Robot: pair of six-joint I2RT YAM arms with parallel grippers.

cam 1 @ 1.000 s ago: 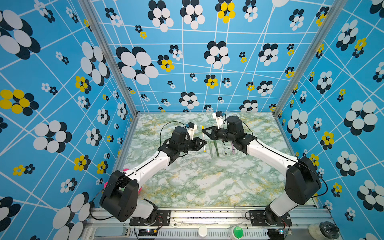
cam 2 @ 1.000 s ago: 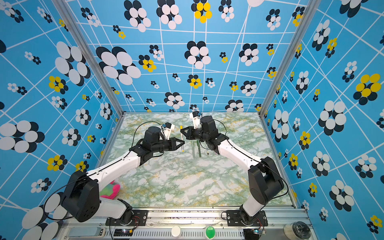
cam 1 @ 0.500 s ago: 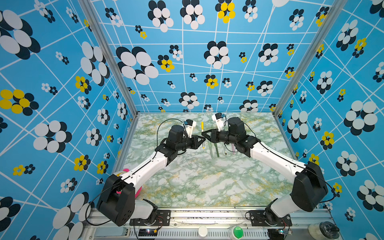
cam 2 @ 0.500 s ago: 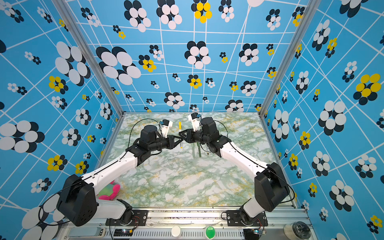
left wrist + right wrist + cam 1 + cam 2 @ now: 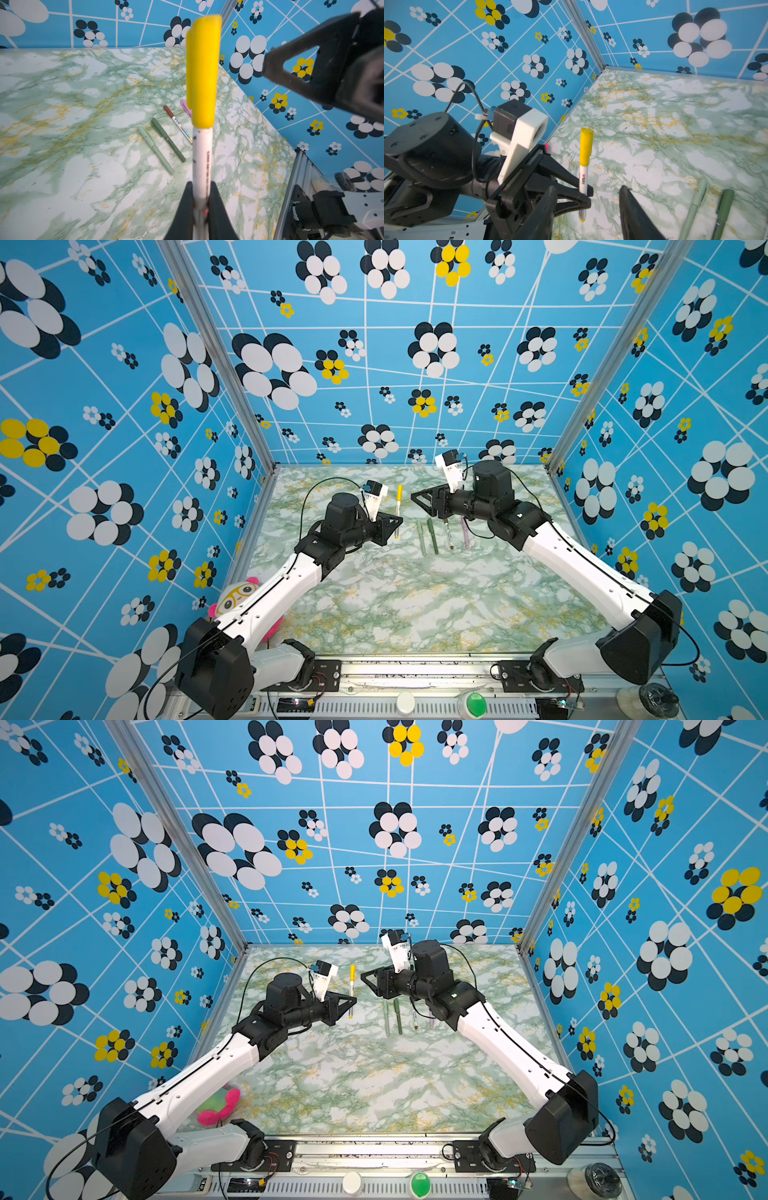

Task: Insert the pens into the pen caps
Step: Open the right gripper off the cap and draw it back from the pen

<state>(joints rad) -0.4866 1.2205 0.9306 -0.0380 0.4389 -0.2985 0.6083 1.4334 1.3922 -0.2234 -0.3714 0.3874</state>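
Barely visible behind yellow pen [image 5: 202,133]: pink pen [image 5: 185,106]

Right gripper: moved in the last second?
Yes. Against the pale green pen, the right gripper has backed slightly rightward and toward the back wall, fingers open, off the yellow pen.

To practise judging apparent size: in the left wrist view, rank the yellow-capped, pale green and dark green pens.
1. yellow-capped pen, nearest the camera
2. pale green pen and dark green pen: too alike to rank
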